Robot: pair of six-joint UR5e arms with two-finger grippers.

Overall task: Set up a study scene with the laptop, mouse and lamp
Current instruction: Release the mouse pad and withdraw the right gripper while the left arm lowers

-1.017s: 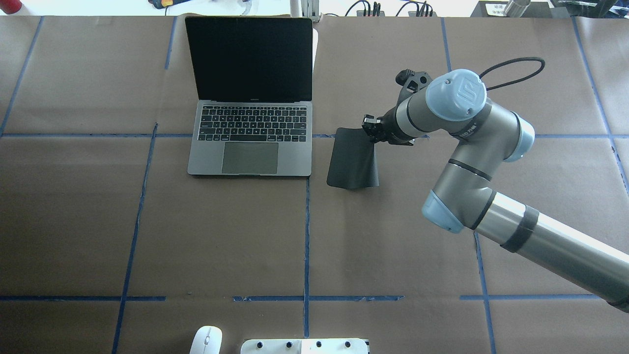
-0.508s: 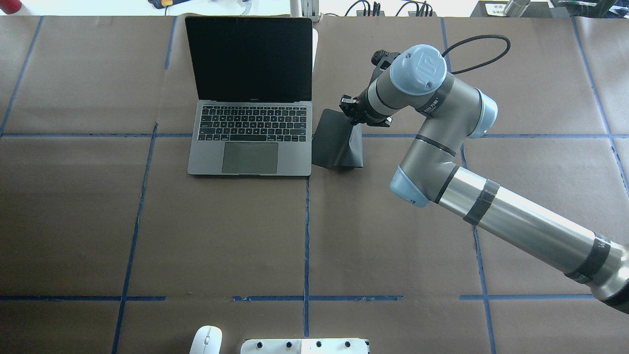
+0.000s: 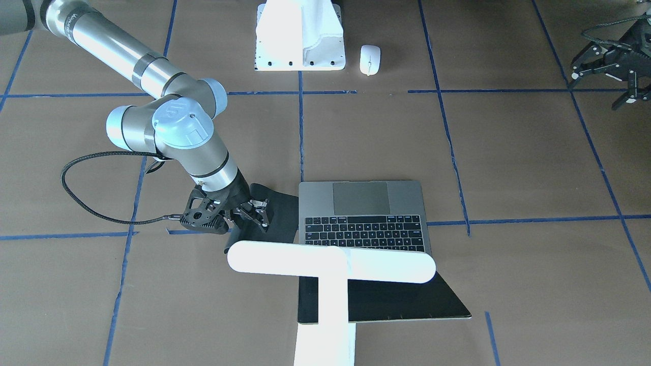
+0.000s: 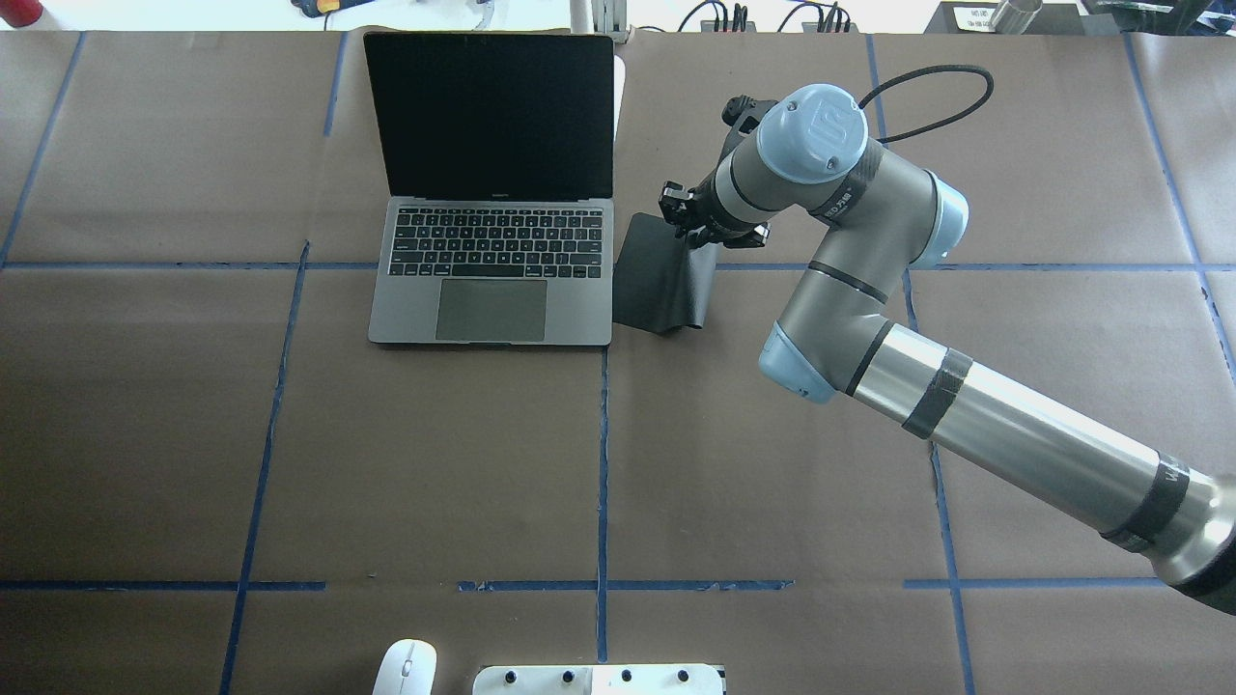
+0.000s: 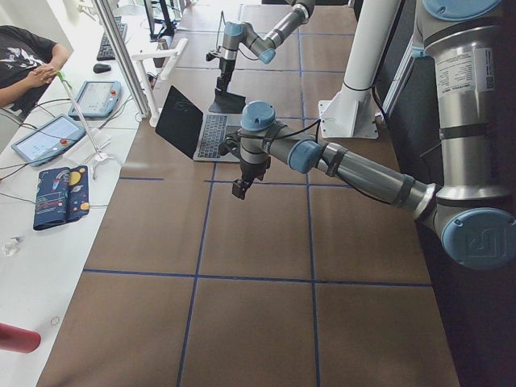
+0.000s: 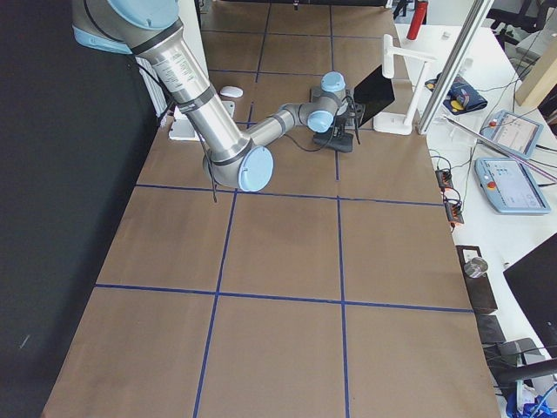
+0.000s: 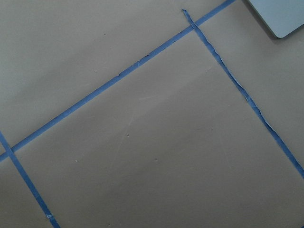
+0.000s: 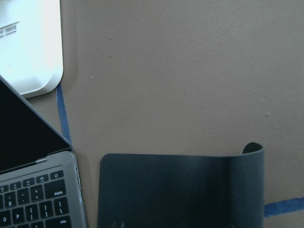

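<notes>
The open grey laptop [image 4: 492,270] stands at the table's far left-centre; it also shows in the front view [image 3: 363,213]. My right gripper [image 4: 688,230] is opening at the far edge of a black flexible mat [image 4: 661,285], releasing that edge beside the laptop's right side. The right wrist view shows the mat [image 8: 175,190], the laptop's corner [image 8: 38,199] and the lamp's base [image 8: 28,47]. The white T-shaped lamp [image 3: 330,264] stands behind the laptop's screen. The white mouse [image 4: 406,668] lies at the near edge. My left gripper [image 3: 610,66] hangs open and empty above the table.
A white bracket block [image 4: 599,679] with bolt holes stands at the near edge, right of the mouse. Blue tape lines cross the brown table cover [image 4: 435,463]. The right arm's cable [image 4: 927,97] loops over the far table. The left wrist view shows table cover [image 7: 142,142] with blue tape and a corner of the laptop.
My right arm has swung left and a little farther away, dragging the black mat with it. The mat now lies close against the laptop's right side.
</notes>
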